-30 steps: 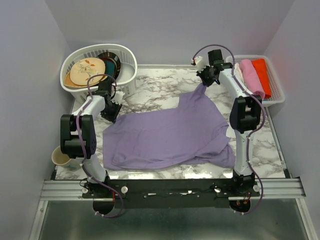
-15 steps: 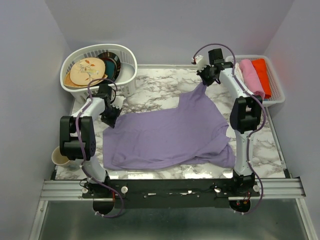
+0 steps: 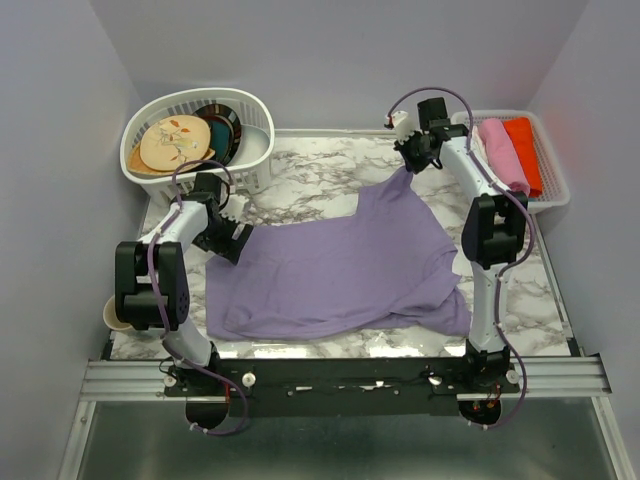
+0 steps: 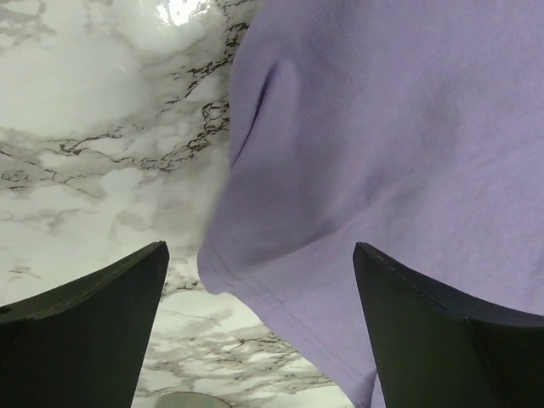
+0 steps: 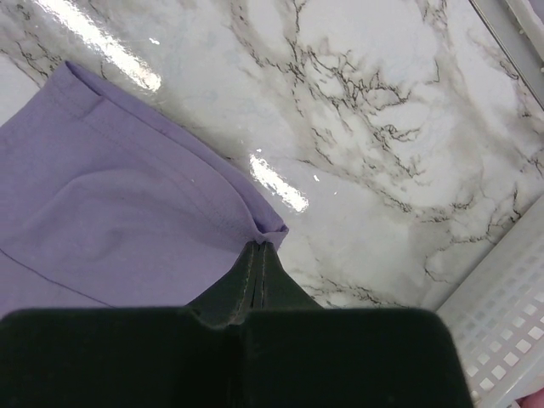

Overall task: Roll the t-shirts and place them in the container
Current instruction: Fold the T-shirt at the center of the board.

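Note:
One lavender t-shirt [image 3: 340,270] lies spread on the marble table, slightly creased. My left gripper [image 3: 237,242] hovers at its far left corner, open wide. In the left wrist view that hemmed corner of the shirt [image 4: 357,153] lies between the two black fingers [image 4: 93,323], and the left gripper [image 4: 259,248] holds nothing. My right gripper [image 3: 408,167] is at the back of the table, shut on the shirt's far corner. The right wrist view shows the right gripper [image 5: 258,248] pinching the hem of the shirt [image 5: 127,212], which is drawn taut toward it.
A white basket [image 3: 255,150] with patterned plates stands at the back left. A white tray [image 3: 550,175] at the back right holds pink and orange cloths. A cup [image 3: 120,315] sits by the left arm's base. Grey walls close in on three sides.
My left gripper has shifted a little nearer and rightward over the shirt's left corner, and its jaws now stand wide open. The right gripper has kept its hold and place.

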Controlling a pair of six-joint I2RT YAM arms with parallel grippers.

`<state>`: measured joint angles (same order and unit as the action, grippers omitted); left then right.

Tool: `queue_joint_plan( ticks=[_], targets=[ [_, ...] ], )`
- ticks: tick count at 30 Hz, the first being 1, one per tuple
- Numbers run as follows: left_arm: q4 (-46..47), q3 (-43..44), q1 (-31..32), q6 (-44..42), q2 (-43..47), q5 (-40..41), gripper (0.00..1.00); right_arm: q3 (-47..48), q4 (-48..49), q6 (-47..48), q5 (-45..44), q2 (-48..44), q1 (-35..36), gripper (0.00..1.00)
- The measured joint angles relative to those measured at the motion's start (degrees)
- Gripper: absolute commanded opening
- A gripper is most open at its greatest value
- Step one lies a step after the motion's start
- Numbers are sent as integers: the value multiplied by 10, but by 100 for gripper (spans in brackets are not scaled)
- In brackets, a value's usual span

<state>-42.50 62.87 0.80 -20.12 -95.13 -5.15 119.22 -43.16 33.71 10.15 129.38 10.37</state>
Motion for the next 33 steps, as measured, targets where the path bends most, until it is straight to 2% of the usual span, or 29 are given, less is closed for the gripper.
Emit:
queue_joint_plan(
  ticks=[1,2,5,7,11,16,17,19,20,23,29,31,32,33],
  targets=[
    [1,0,0,0,0,0,93,-2,0,-1,0,-2,0,0],
    [2,0,0,0,0,0,85,-4,0,-1,0,-5,0,0],
    [2,1,0,-2,-9,-1,71,-6,0,-3,0,-7,0,0],
    [0,4,0,-2,-26,-7,67,-7,0,-4,0,-7,0,0],
    [-4,4,0,-2,-53,-16,47,-12,0,-7,0,-8,0,0],
    [-5,5,-10,-5,-53,-29,35,-18,0,-7,0,-9,0,0],
    [-5,5,-11,-4,-53,-29,26,-21,0,-8,0,-11,0,0],
    [-7,5,-12,0,-49,-31,21,-24,0,-8,0,-15,0,1],
    [-8,5,-12,0,-44,-32,12,-24,0,-8,0,-16,0,0],
    [-12,5,-10,7,-21,-31,4,-24,0,-9,0,-19,0,0],
    [-13,3,55,0,65,-3,5,-24,1,-12,0,-19,0,0],
    [-12,-3,98,-7,81,5,14,-24,0,-12,0,-19,0,1],
    [-13,-10,123,-13,87,6,27,-24,0,-12,0,-19,0,0],
    [-17,-20,149,-18,91,5,34,-24,0,-12,0,-19,0,1]
  ],
)
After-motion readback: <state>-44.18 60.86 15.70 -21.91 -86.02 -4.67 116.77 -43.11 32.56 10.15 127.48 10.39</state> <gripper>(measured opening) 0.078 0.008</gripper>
